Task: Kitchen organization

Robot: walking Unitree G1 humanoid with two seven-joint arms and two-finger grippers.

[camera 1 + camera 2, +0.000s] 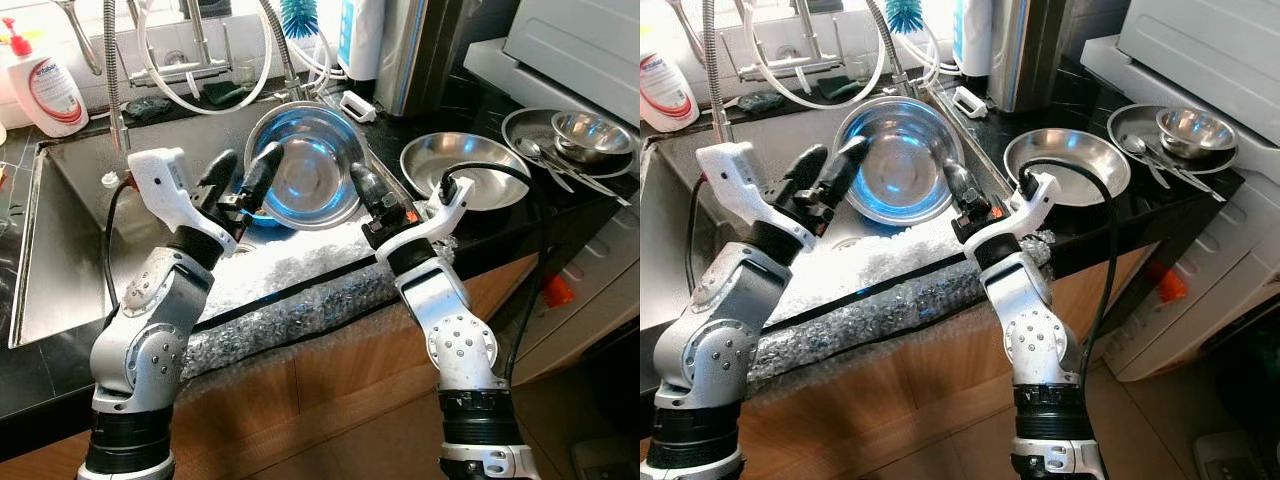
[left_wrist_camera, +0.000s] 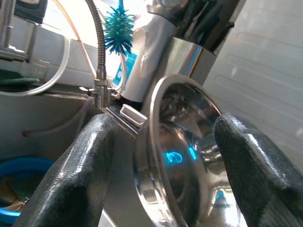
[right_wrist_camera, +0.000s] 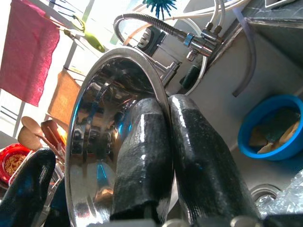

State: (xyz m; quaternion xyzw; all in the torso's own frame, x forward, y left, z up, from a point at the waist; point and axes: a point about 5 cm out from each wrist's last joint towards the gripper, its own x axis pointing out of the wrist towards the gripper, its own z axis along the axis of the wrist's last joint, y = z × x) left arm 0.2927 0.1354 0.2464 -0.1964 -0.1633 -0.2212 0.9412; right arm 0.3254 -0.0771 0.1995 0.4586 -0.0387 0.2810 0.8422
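The right claw [image 1: 362, 187] is clamped on the rim of a steel bowl [image 1: 300, 165], one finger inside and one outside, holding it tilted on edge over the sink [image 1: 70, 230]. The left claw [image 1: 240, 175] is spread wide at the bowl's opposite rim, its fingers [image 2: 75, 175] apart with the rim between them, not pinching it. Below the left claw, down in the sink, sits a blue bowl [image 3: 272, 127]. Beyond the right claw on the counter [image 1: 400, 130] lies a steel pan [image 1: 465, 168], and further off a plate [image 1: 565, 150] carrying a small bowl [image 1: 590, 130] and cutlery [image 1: 560, 165]. Bubble wrap [image 1: 300, 300] covers the counter edge beneath both claws.
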